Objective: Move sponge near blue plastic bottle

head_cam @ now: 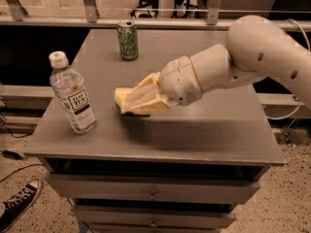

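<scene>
Gripper (137, 101) was clamped on the sponge (119, 96), which poked out past its fingertips. Blue plastic bottle (73, 95) stood upright beyond that same end, near but not touching, so I'd guess it just needed to go a bit further that way.

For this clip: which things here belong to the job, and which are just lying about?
Job: sponge, held in the end effector at the middle of the table; blue plastic bottle, standing front left.
Lying about: green can, standing at the back; sneaker on the floor.
</scene>
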Robot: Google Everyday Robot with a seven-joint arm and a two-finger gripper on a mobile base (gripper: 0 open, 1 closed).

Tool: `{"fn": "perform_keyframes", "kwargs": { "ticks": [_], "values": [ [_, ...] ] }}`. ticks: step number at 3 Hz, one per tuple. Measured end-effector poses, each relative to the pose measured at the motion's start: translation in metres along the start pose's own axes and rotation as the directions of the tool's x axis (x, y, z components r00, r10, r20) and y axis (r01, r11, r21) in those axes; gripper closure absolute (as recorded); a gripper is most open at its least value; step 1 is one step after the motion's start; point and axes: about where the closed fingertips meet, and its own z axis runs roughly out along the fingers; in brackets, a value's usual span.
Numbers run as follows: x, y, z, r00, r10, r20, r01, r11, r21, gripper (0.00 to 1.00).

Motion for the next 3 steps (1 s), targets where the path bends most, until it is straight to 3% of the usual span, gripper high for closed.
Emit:
{"fn": "perform_keyframes", "kwargs": {
  "ticks": [3],
  "values": [
    [-0.008,0.026,0.045,0.999,-0.005,0.041,0.008,0.9964,-0.085,0.18]
  ]
}}
